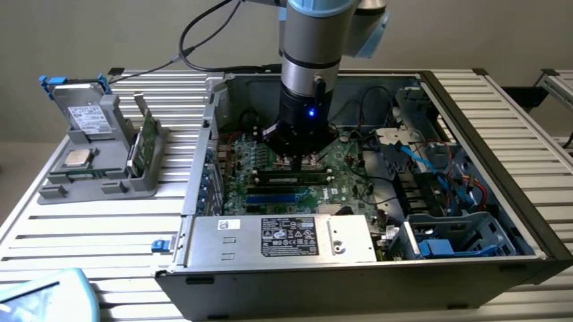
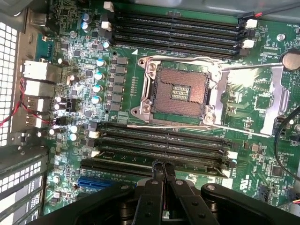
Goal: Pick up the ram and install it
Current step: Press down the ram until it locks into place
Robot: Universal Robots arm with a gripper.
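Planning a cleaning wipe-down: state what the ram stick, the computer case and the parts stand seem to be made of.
Ram stick: green circuit board with black chips, matte, seated in the motherboard under the end effector.
Computer case: looks like sheet metal, bare grey with a dull sheen at the folded edges.
Parts stand: probably plastic, uniform flat grey, no shine.

Arm [image 1: 309, 40] cut off by exterior view's top edge. Gripper [image 1: 298, 159] fingertips visible below its own body there. Pale blue object [image 1: 40, 295], lower left of exterior frame, cropped and unidentifiable. Power supply label [image 1: 289, 236] text too small to read. Wrist view: gripper body [image 2: 159, 206] cropped.
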